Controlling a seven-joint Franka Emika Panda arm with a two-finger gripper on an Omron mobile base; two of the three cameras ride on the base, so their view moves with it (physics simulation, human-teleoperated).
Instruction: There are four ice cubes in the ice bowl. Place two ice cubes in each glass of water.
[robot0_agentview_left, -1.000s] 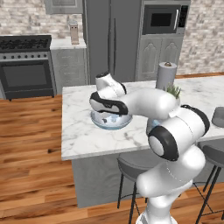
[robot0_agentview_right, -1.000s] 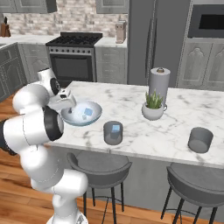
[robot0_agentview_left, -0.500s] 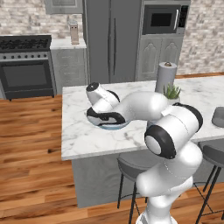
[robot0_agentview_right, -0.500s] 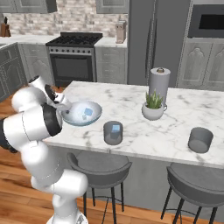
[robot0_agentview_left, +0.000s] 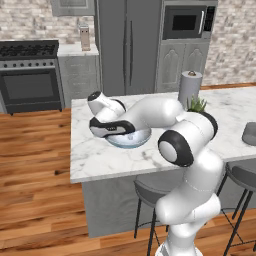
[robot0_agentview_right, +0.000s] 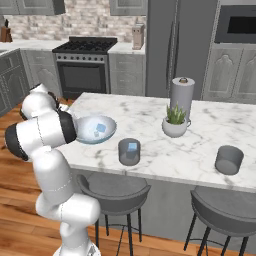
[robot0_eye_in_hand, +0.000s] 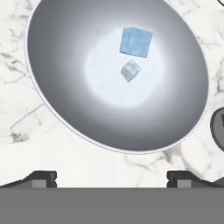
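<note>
From the left base view, my arm curls over the ice bowl (robot0_agentview_left: 131, 140) on the table (robot0_agentview_left: 100, 157). From the right, one glass of water (robot0_agentview_right: 129, 151) already holds a cube. Hand view: my end effector (robot0_eye_in_hand: 111, 178) is spread and empty above two ice cubes (robot0_eye_in_hand: 136, 42); likely slick and light, so I would pinch flat opposite faces.

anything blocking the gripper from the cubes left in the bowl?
Nothing visible. In the hand view the gripper is spread wide near the ice bowl's rim, and the two ice cubes lie exposed inside.
</note>
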